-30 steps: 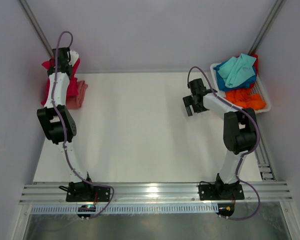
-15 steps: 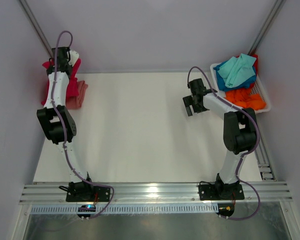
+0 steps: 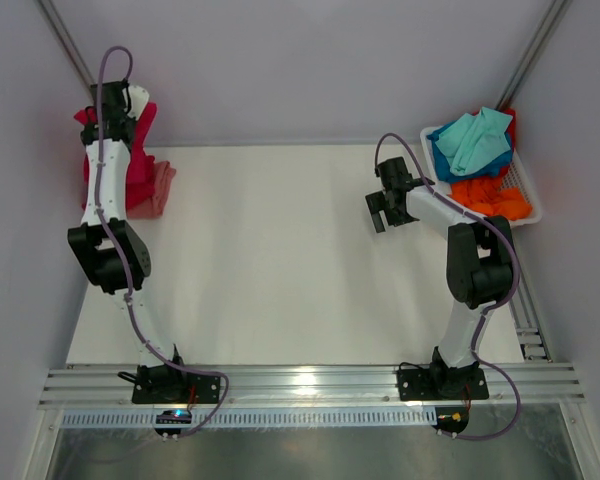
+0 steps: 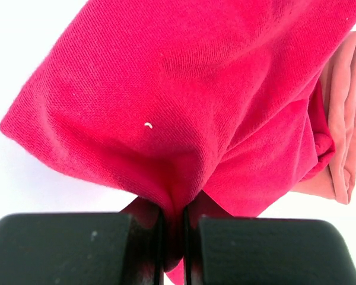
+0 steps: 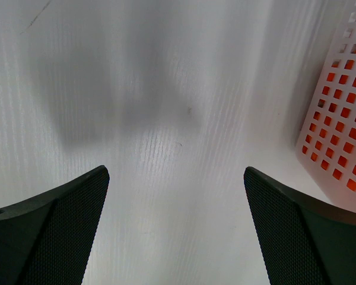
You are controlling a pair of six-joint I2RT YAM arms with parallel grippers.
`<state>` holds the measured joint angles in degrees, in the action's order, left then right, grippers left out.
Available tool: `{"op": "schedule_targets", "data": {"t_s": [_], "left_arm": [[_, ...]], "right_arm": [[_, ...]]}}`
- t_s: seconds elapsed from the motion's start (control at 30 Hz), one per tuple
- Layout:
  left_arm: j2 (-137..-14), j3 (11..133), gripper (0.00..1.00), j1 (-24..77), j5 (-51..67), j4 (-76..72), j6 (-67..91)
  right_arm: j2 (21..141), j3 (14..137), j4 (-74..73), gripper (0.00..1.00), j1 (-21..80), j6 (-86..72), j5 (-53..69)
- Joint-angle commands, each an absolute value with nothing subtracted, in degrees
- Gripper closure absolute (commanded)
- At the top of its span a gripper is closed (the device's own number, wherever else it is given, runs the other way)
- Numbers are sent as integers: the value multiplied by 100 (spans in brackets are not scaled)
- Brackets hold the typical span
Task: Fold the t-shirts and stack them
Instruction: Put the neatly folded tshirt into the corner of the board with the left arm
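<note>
Crimson t-shirt [image 4: 166, 101] hangs bunched, pinched at one fold by the left end effector [image 4: 172, 234], jaws nearly closed on the cloth. Location: far-left corner of the bench [image 3: 280, 270], over the folded pink t-shirt [image 4: 344, 130]; contact between them unclear. Right end effector [image 5: 175, 202] spread wide, empty, beside the basket [image 3: 528, 190].

Judgement: stacking step. Lower squarely over the pink shirt and let the cloth settle flat before releasing. A single-point grip risks a crumpled drop.
</note>
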<state>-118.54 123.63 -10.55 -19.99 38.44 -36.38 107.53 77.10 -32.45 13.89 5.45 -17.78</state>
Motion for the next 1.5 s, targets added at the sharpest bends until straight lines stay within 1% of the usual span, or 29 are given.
{"op": "schedule_targets", "data": {"t_s": [0.0,0.3,0.67,0.97,1.27,1.47], "left_arm": [[-11470,12604,100,-1116,-1916,3823,-3498],[-11391,12507,100,-1099,-1775,3902,-3340],[-11434,11664,100,-1125,-1661,3534,-3015],[-11760,11584,100,-1388,-1468,3358,-2804],[-12041,11540,100,-1749,-1406,3129,-2953],[-12111,11189,100,-1837,-1354,2901,-3058]], "right_arm": [[10670,7796,-3243,1,1406,475,-1802],[10696,7813,-3261,1,1415,475,-1811],[10731,7805,-3287,1,1415,466,-1767],[10810,7787,-3296,1,1415,518,-1740],[10890,7778,-3305,1,1415,545,-1512],[10916,7761,-3313,1,1415,580,-1459]]}}
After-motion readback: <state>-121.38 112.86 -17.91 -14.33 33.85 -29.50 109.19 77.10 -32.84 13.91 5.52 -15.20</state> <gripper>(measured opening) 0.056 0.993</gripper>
